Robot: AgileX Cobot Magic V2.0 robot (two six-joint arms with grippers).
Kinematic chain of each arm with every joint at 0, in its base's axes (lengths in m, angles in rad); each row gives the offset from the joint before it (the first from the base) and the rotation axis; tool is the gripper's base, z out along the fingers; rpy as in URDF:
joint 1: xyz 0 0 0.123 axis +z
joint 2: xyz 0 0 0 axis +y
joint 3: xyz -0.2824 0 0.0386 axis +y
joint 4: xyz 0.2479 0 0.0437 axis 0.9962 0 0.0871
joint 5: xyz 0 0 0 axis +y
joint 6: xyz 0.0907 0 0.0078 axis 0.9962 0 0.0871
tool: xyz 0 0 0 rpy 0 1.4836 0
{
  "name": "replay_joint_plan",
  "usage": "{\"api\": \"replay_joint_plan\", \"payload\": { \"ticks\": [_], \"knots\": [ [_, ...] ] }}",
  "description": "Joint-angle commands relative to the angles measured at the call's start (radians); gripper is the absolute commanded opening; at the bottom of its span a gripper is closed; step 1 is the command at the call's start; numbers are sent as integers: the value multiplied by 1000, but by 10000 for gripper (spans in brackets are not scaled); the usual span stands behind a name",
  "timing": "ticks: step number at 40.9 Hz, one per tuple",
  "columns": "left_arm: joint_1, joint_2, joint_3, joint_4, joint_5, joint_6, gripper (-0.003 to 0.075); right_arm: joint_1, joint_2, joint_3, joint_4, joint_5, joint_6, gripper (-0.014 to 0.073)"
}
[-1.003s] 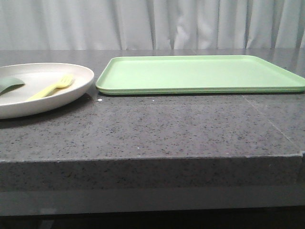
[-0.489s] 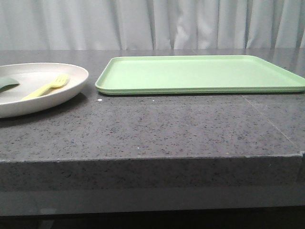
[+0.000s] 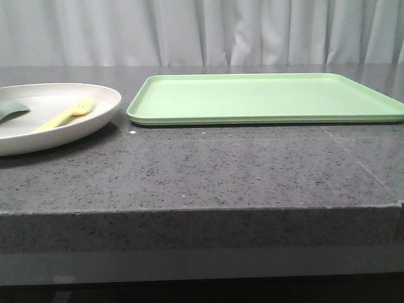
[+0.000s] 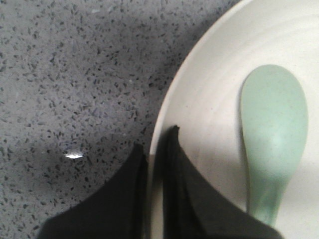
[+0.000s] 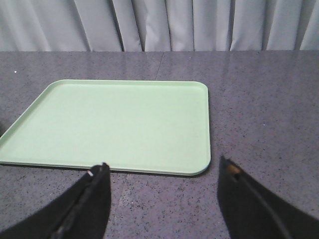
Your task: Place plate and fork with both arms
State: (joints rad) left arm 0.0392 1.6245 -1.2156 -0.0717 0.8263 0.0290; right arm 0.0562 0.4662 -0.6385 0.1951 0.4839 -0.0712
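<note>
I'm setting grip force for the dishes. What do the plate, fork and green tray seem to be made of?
The round cream-white plate looks matte, maybe ceramic or melamine: no glare, faint rings. The small pale-yellow fork looks like dull moulded plastic. The flat light-green rectangular tray looks like smooth satin plastic with a moulded rim. The left pincer pinches the plate's rim.

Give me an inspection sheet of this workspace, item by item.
Surface: dark speckled stone counter, a small white speck near the tray.
Job's things: cream plate at the left; yellow fork lying in it.
Clutter: teal spoon also in the plate; light-green tray with nothing on it.
Grippers: left gripper shut on the plate's rim, one jaw inside, one outside; right gripper open, holding nothing, near the tray.
Cables: nothing seen.
Surroundings: pale curtain behind.
</note>
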Motion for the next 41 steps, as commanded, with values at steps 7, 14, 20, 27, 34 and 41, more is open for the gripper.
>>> {"api": "replay_joint_plan", "payload": {
  "ticks": [7, 14, 20, 27, 34, 41],
  "knots": [
    [1, -35, -44, 10, -4, -1, -18, -3, 11, -36, 6, -79, -5, 492],
    [1, -35, -79, -16, 23, 6, -18, -3, 11, -36, 6, -79, -5, 492],
    [29, -35, -93, -113, 32, 61, -18, -3, 11, -36, 6, -79, -5, 492],
    [111, -35, -93, -243, 48, 145, -18, -3, 11, -36, 6, -79, -5, 492],
    [192, -35, -93, -353, 68, 225, -18, -3, 11, -36, 6, -79, -5, 492],
    [249, -35, -93, -517, 97, 327, -18, -3, 11, -36, 6, -79, -5, 492]
  ]
}}
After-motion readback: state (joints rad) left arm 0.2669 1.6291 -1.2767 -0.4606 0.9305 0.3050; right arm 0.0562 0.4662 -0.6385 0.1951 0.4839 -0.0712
